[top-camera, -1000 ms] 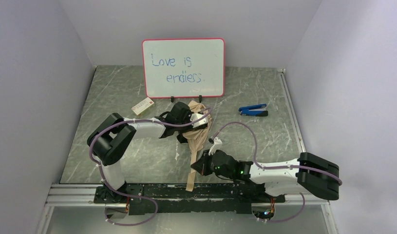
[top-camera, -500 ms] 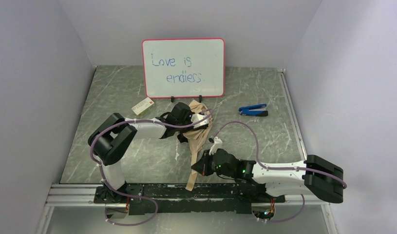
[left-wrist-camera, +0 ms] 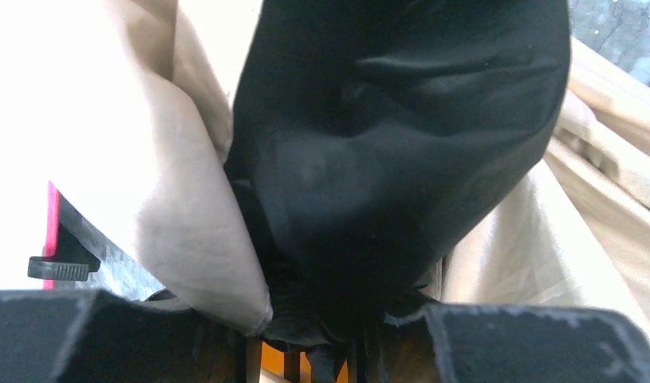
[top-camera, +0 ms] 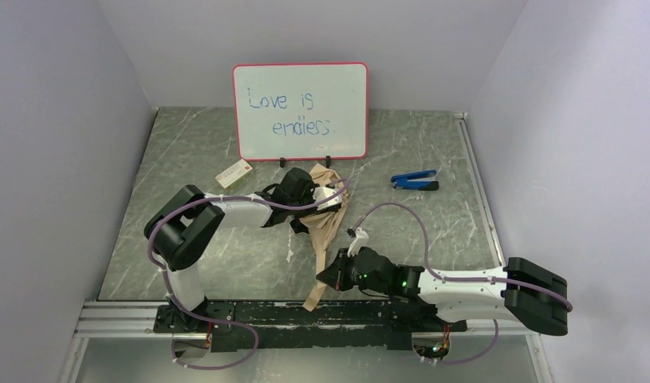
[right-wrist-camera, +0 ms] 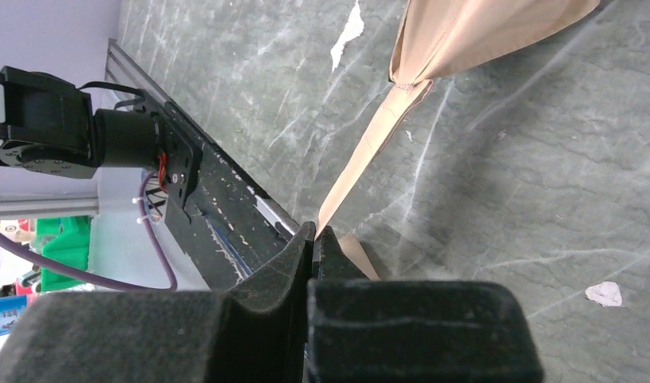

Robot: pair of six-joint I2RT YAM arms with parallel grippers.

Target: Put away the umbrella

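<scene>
Finds the umbrella (top-camera: 328,227) mid-bench, a crumpled tan-and-black bundle just in front of the whiteboard (top-camera: 301,112), with 1 tan strip (top-camera: 312,299) trailing down to the black rail (top-camera: 250,313) at the near edge. Hems the marble bench (top-camera: 210,255) with pale walls (top-camera: 66,120) on 3 sides. Shows open surface left of the bundle, and more on the right between it and the blue clip tool (top-camera: 415,179) near the right edge. Puts a small white-red box (top-camera: 234,173) by the whiteboard's lower left corner, just beyond the left forearm.

Folds the left arm at the elbow and runs the forearm rightward, with the left end effector (top-camera: 309,199) buried in the bundle's far end. Through the left wrist camera, shows both fingers (left-wrist-camera: 106,339) flanking black lining (left-wrist-camera: 401,159) and tan fabric, pressed in on the bundle, with a sliver of the end effector's own orange between them. Stretches the right arm low and leftward along the near edge. Brings the right end effector (top-camera: 323,280) together on the strip, pinching it near the rail, and draws the strip taut from there up to the bundle.
</scene>
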